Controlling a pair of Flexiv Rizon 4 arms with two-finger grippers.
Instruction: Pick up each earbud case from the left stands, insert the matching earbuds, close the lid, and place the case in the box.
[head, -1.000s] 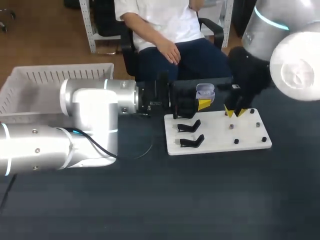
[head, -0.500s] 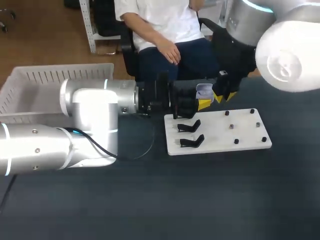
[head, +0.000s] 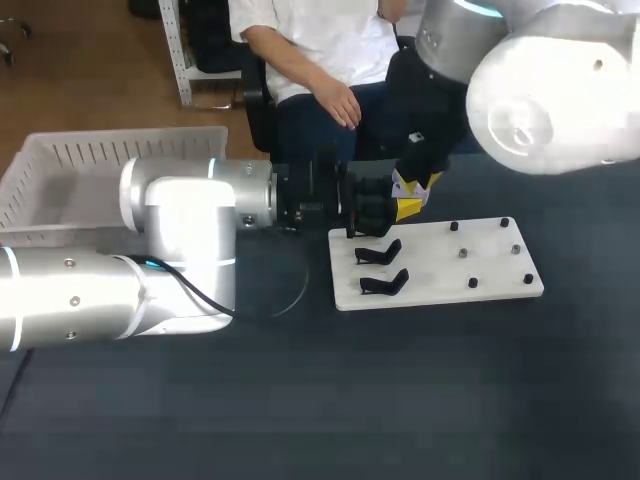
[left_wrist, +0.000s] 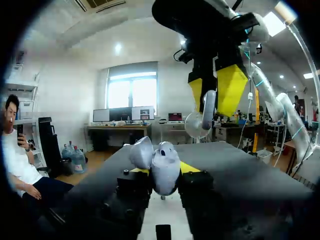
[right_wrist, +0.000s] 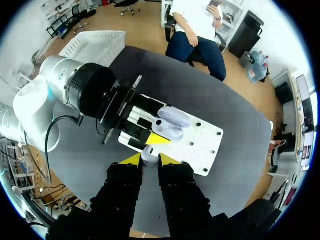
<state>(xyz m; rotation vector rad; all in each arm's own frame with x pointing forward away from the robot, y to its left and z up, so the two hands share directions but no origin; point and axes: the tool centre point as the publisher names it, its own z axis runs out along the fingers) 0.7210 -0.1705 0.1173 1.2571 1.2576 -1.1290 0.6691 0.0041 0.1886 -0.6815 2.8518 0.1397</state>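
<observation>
From above, the left arm lies across the dark surface (head: 300, 400) with the left hand (head: 403, 198) held level just over the far edge of a white board (head: 440, 265). The right arm comes in from the upper right. The right hand (head: 416, 182) hangs directly over the left hand's tips and hides most of what they hold. 2 black stands (head: 378, 252) sit on the board's left end, 1 in front of the other. 6 small dark pieces (head: 462, 252) are spread over its right half, too small to tell what they are. A white basket (head: 100, 160) sits at the surface's far left corner, well apart from both hands.

In the left wrist view, the left hand (left_wrist: 161, 172) grips a pale case (left_wrist: 166, 165) from 2 sides, and its lid (left_wrist: 141, 152) is swung open. The right hand (left_wrist: 214, 92) points down just above and ahead of the case, with a pale earbud (left_wrist: 209, 107) clamped between its 2 yellow tips. The earbud is above the case and apart from it.

In the right wrist view, the right hand (right_wrist: 150, 160) pinches the earbud (right_wrist: 149, 154) between its tips. Just ahead of it the left hand (right_wrist: 162, 127) holds the open case (right_wrist: 167, 131) over the edge of the board (right_wrist: 200, 145), the lid (right_wrist: 173, 117) on the case's far side. The basket (right_wrist: 95, 45) lies beyond the left arm.
</observation>
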